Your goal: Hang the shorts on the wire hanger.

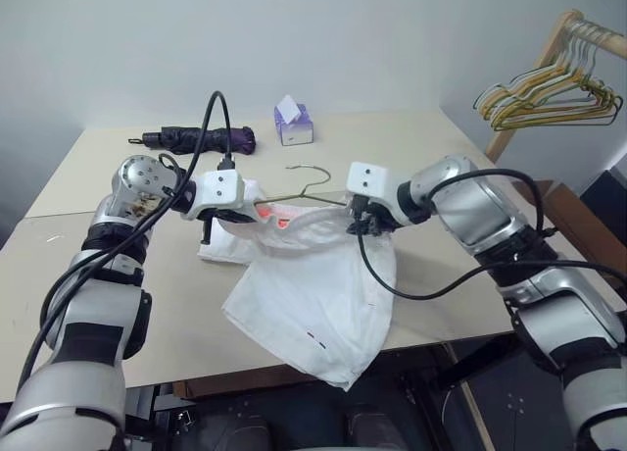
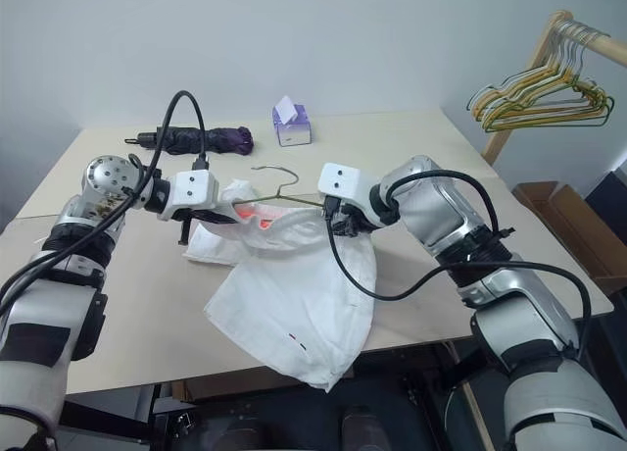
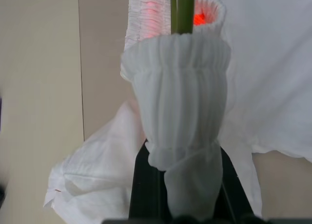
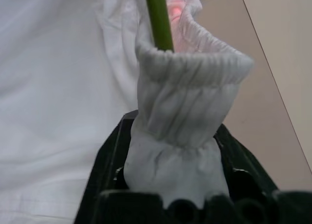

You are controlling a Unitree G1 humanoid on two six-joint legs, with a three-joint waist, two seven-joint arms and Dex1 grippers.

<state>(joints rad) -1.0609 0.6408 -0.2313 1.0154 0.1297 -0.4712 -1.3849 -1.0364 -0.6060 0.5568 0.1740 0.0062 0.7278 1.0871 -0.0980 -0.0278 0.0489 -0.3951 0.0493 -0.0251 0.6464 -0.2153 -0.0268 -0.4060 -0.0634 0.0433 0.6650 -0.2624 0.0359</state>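
The left gripper [image 1: 233,212] is clamped on the gathered waistband of the shorts [image 1: 318,294]; in its wrist view the white elastic bunches up between the two black fingers [image 3: 146,185], with the green-grey wire of the hanger [image 1: 312,188] running into the cloth just past them. The right gripper [image 1: 361,224] grips the other end of the same waistband; in its wrist view the fabric is pinched between its black fingers [image 4: 105,170], with the wire again entering the band beyond them.

Both arms are raised above the table [image 1: 118,275] and bent inward, forearms pointing toward each other, so the two grippers face across a short span of waistband, each tilted down. The left arm comes in from the left, the right from the right, with black cables looping over both wrists.

The shorts hang from the two grips, the legs draping down over the near part of the table and past its near edge. The hanger lies between the grippers at the waistband, its hook sticking up on the far side, its lower wire hidden in the cloth.
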